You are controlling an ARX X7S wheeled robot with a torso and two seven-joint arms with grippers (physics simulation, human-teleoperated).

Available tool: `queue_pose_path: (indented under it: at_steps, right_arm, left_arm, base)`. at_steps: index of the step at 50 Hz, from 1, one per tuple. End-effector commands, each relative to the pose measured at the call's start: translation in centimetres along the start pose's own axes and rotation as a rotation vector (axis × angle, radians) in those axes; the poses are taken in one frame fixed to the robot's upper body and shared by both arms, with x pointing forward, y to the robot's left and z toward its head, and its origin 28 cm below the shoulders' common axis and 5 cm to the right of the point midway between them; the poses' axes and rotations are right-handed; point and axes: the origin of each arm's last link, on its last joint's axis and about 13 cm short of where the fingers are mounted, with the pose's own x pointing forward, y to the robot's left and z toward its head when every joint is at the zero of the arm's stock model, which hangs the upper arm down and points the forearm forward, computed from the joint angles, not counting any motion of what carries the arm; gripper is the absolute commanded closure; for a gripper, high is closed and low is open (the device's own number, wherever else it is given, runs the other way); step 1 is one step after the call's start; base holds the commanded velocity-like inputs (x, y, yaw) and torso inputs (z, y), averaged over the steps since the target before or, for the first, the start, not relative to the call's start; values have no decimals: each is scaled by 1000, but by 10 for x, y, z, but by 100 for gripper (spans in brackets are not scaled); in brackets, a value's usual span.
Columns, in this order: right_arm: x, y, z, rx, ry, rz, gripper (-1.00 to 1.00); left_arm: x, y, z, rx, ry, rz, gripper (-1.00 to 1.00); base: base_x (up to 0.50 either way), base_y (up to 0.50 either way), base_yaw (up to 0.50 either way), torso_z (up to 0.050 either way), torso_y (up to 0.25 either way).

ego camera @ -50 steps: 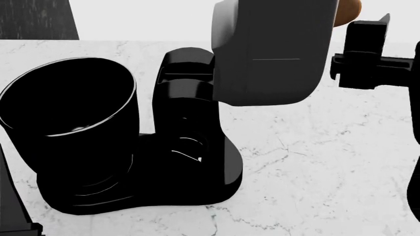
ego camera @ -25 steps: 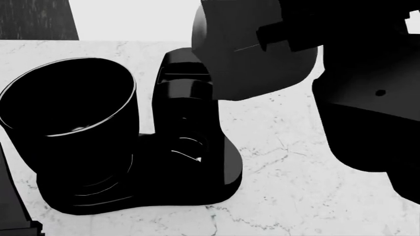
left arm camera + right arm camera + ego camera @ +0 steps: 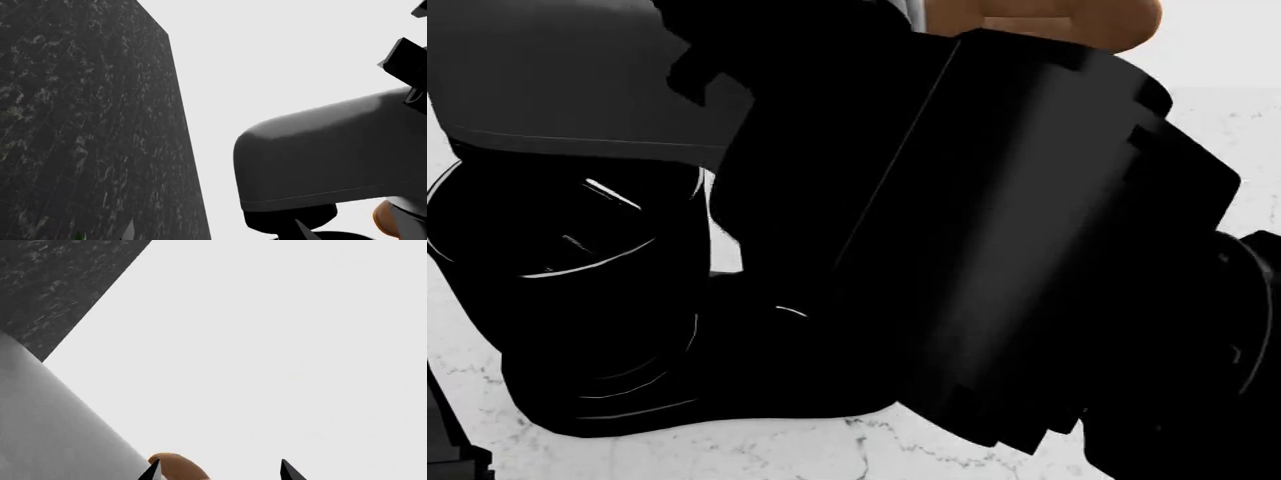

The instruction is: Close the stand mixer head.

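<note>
The stand mixer head (image 3: pixel 561 70) is a matte dark-grey rounded block. It lies tilted down at the upper left, over the black bowl (image 3: pixel 561 250) with a thin white rim. It also shows in the left wrist view (image 3: pixel 320 160) with its seam line, and as a grey surface in the right wrist view (image 3: pixel 40 430). My right arm (image 3: pixel 1001 230) lies across the mixer, against the head's right side, and hides the neck. My right gripper (image 3: pixel 220 471) is open, with only its fingertips showing. My left gripper (image 3: pixel 215 232) is open and empty, apart from the mixer.
The glossy black mixer base (image 3: pixel 694 390) stands on a white marble counter (image 3: pixel 761 450). An orange-brown rounded object (image 3: pixel 1054 20) sits behind the arm and shows beside one right fingertip (image 3: pixel 177 465). A dark marbled block (image 3: pixel 80 125) stands close to the left gripper.
The mixer head has swung down and to the left, over the bowl. My right arm has moved left with it and now fills the middle and right of the head view.
</note>
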Motion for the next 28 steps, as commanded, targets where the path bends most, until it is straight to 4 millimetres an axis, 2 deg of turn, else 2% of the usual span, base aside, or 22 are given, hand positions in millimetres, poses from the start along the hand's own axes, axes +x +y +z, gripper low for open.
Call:
queue_pose_path:
  at_steps: [1, 8, 18, 28]
  right_arm:
    - [6, 110, -62, 29, 592, 835, -100]
    - [3, 125, -75, -1, 680, 871, -100]
    - [1, 120, -77, 30, 668, 843, -100]
    - [9, 112, -87, 152, 635, 675, -100]
  left_arm:
    - [-1, 6, 1, 2, 9, 29, -100]
    - [-3, 5, 0, 6, 7, 27, -100]
    - [-4, 4, 0, 6, 6, 28, -100]
    - [-2, 4, 1, 4, 4, 25, -100]
  base:
    - [11, 0, 0, 0, 0]
    - [12, 5, 10, 0, 0]
    - [13, 8, 14, 0, 0]
    - [9, 7, 11, 0, 0]
